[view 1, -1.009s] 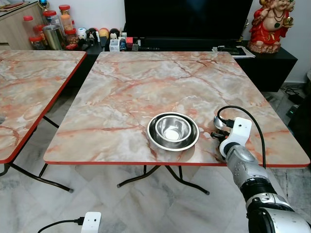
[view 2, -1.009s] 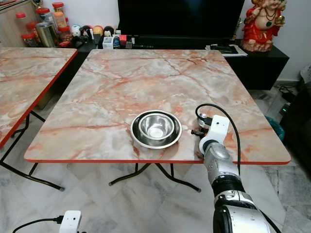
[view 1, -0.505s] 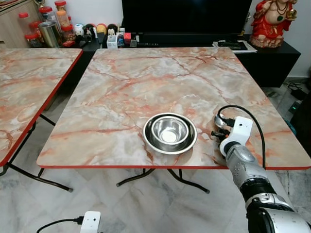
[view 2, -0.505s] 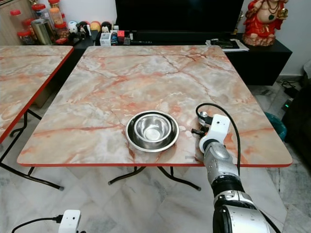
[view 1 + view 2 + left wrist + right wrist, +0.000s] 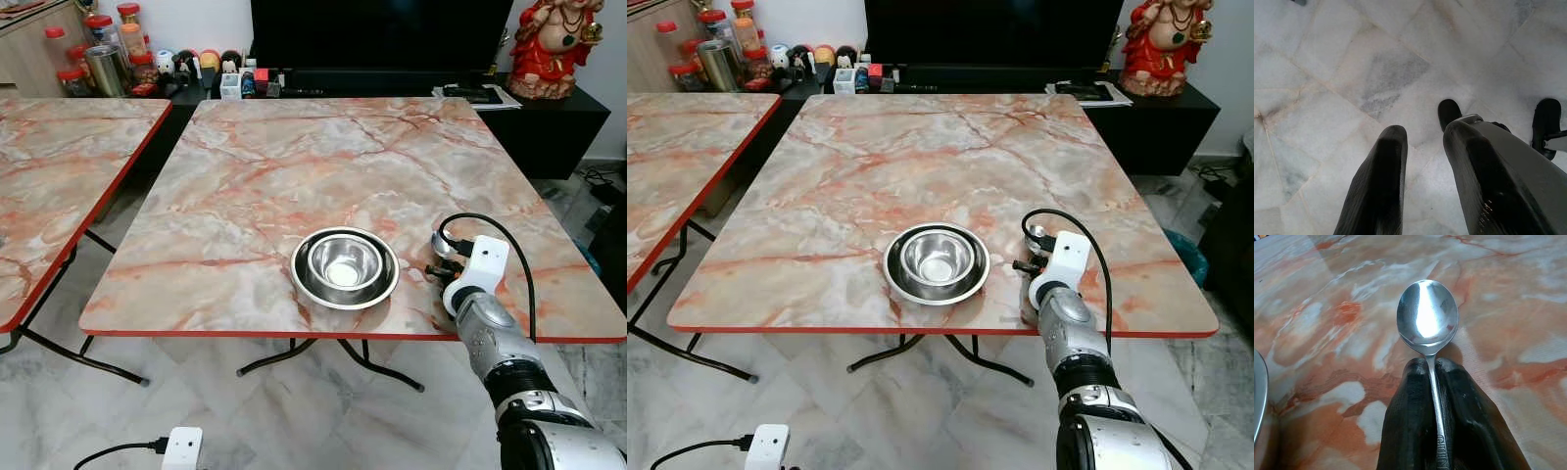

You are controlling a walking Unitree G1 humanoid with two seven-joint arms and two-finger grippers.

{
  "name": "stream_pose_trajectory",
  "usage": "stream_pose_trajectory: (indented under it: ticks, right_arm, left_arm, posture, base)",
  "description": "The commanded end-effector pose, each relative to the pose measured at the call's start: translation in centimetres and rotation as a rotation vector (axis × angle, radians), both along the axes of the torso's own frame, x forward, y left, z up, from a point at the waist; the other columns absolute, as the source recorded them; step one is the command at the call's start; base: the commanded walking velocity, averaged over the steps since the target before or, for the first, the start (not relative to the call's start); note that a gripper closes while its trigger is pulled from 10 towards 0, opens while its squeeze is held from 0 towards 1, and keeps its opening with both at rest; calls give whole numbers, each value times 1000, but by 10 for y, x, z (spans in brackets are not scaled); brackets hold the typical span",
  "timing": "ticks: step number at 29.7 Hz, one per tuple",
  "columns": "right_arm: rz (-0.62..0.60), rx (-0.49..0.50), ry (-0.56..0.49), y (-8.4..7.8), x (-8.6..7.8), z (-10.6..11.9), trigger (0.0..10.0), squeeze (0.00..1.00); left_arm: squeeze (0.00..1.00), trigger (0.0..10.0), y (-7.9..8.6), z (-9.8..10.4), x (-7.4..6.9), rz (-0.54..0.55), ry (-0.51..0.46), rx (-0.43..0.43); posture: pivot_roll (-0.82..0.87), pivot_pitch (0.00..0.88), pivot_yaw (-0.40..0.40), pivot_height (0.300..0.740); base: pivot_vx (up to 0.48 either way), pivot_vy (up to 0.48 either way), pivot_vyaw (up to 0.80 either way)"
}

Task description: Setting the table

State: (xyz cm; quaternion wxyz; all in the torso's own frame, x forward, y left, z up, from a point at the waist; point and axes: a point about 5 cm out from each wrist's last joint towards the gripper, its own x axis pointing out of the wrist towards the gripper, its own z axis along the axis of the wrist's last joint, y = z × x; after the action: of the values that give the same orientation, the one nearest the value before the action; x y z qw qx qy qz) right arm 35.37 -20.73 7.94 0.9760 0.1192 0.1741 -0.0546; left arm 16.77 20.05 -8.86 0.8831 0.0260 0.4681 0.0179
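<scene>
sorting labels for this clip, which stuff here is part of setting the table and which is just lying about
Job: spoon clamped in right end effector; steel bowl on plate; marble table.
Lying about: jars, red statue, TV, second table.

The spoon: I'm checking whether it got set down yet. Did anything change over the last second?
Nothing visibly changed apart from slight camera shifts. The right gripper stays shut on the spoon, held over the table just right of the steel bowl, which sits in the plate. The left gripper still hangs over the floor.
</scene>
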Motion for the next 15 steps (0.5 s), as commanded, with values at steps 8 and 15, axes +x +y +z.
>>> stream_pose_trajectory:
  ticks: [8, 15]
  right_arm:
    - [-10, 4, -4, -2, -2, -2, 10000, 0]
    - [-20, 3, 3, -5, -2, -2, 10000, 0]
  left_arm:
    - [0, 10000, 1, -1, -4, -13, 7, 10]
    - [0, 10000, 2, -1, -4, -3, 9, 7]
  posture:
    - [13, 0, 17, 736]
    - [14, 0, 17, 736]
  base:
    - [0, 0, 0]
    - [0, 0, 0]
